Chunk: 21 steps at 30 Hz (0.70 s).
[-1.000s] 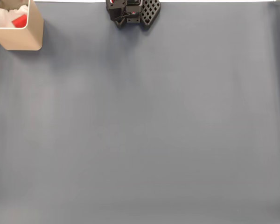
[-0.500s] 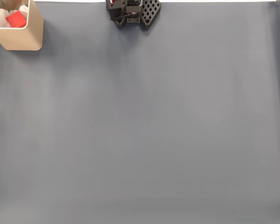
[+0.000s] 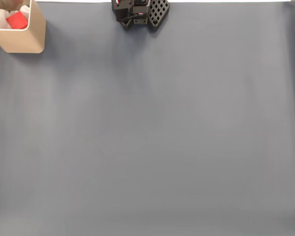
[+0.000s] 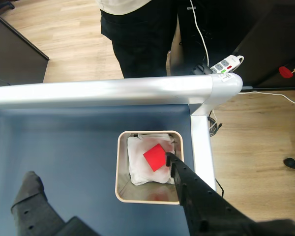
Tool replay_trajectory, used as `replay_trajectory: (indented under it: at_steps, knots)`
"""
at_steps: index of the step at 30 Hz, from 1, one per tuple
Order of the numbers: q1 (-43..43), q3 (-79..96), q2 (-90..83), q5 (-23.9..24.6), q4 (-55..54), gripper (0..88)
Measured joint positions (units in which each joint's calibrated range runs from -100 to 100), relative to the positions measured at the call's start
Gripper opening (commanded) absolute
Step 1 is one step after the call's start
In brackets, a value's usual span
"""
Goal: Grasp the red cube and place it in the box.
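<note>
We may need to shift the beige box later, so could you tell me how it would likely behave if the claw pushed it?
The box looks thin-walled and holds little: white padding and the red cube, so it is probably light and would slide readily on the smooth mat. It looks fairly tall for its base, so a high push might tip it.

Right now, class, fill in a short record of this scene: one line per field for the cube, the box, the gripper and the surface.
cube: the red cube lies inside the box, on white material
box: the box stands on the mat near the table's metal edge; in the fixed view it sits at the top left corner
gripper: the gripper hangs above the box, open, holding nothing
surface: blue-grey mat
task state: cube already in the box
</note>
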State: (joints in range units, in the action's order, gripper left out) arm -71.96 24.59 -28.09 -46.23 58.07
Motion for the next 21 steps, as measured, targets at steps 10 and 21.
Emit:
replay_trajectory:
  at_steps: [10,21]
  knots:
    - [0.0,0.0,0.0,0.5,0.0,53.0]
    - [0.0,0.0,0.0,0.8,0.0,32.0]
